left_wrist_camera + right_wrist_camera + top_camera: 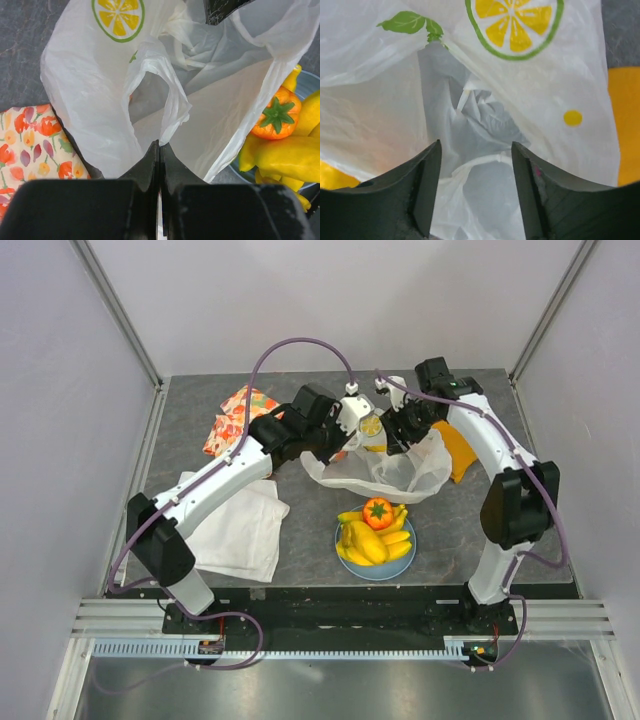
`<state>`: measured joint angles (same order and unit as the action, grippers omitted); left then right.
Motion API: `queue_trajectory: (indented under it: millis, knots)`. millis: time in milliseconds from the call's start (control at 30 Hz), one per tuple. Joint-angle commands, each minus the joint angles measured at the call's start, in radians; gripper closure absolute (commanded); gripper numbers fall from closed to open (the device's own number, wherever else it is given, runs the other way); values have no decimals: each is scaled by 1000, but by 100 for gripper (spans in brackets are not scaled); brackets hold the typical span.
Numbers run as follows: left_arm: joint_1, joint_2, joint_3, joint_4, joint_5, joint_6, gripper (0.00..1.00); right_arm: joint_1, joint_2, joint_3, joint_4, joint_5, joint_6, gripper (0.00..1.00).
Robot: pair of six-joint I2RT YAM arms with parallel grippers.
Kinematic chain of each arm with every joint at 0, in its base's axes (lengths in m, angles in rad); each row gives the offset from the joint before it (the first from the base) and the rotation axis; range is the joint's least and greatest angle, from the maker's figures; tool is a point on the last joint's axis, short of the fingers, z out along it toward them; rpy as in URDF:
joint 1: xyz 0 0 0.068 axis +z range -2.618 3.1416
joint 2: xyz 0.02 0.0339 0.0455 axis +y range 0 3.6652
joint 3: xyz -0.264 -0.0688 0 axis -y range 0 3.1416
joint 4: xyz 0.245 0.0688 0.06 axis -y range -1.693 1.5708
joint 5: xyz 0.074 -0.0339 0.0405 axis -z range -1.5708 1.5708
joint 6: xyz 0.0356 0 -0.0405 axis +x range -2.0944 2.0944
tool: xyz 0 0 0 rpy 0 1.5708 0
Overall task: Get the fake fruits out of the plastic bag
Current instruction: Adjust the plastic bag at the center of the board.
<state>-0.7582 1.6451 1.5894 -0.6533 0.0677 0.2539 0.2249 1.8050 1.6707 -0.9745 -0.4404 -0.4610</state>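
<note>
Pinching a fold of the plastic bag (90, 90), the left claw (159, 146) sat fully closed at the bottom centre of its wrist view. Its two black fingers were pressed together with a sliver of white film caught between them. The right claw (476, 147) stood open, its jaws well apart at the bottom of its own view. Crinkled bag film filled the gap, and no finger could be seen gripping it.

In the top view the bag lay crumpled at the upper middle of the grey bench (450, 550), between the two wrists, with a lemon-slice print (371, 426) on its upper side. What lay inside the bag could not be made out.

The fake fruits (375, 538) sat just below the bag on a light-blue plate (405, 562): several yellow bananas (362, 545) with a round orange fruit (378, 512), green-topped, on top. A floral cloth (238, 418) lay at the upper left, touching the bag in the left wrist view. A white cloth (240, 530) lay at the lower left, and an orange-yellow sheet (458, 452) lay partly under the bag's right side.
</note>
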Motion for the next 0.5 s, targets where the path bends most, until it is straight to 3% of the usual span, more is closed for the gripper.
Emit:
queue_trajectory:
  millis: [0,100,233,467]
  knots:
    - [43,15,60,44,-14,-30,98,24,108,116,16,-5,-62,38]
    - [59,18,69,43,-11,-22,98,24,162,172,5,54,-73,40]
    - [72,25,78,38,-6,-13,98,13,177,126,-6,184,-82,46]
    - [71,35,61,29,56,-2,98,-91,-27,-207,-13,331,-108,48]
